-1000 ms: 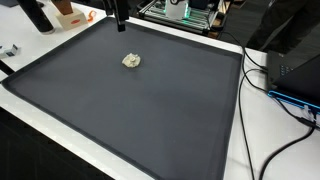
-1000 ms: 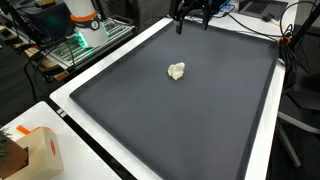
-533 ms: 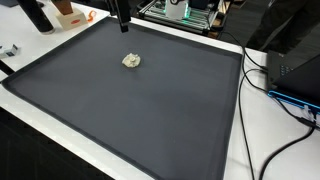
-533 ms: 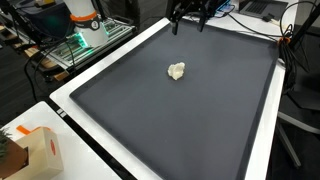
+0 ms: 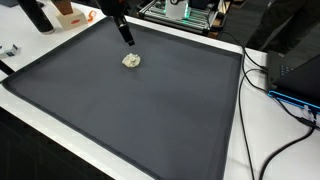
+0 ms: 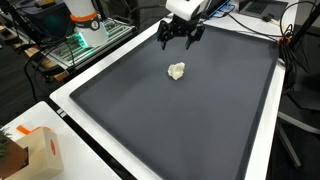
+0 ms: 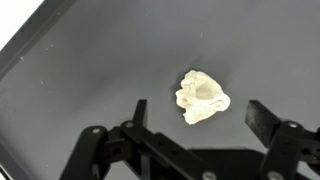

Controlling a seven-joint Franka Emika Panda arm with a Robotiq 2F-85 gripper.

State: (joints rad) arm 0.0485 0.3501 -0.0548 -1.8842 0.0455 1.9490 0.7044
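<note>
We judge this to be the approach: the gripper [image 6: 181, 40] hangs above the dark mat [image 6: 200, 130] with its jaws spread as wide as they go, and it holds nothing. The pale crumpled lump [image 7: 202, 97], the only loose thing near it, lies flat on the mat, below the fingers and a little ahead of them. In the wrist view it sits in the gap between the two fingertips, somewhat nearer one finger [image 7: 255, 115] than the other. In both exterior views the lump is clearly apart from the gripper, with nothing touching it. It may be crushed paper or tissue, but the pictures are too coarse for us to say.

By our reading, the next move calls for bringing the open jaws straight down with the lump centred between them, and a small sideways correction first. The fingertips would need to reach almost to the mat before closing, since the lump is low, and likely soft and light enough to be nudged away.
</note>
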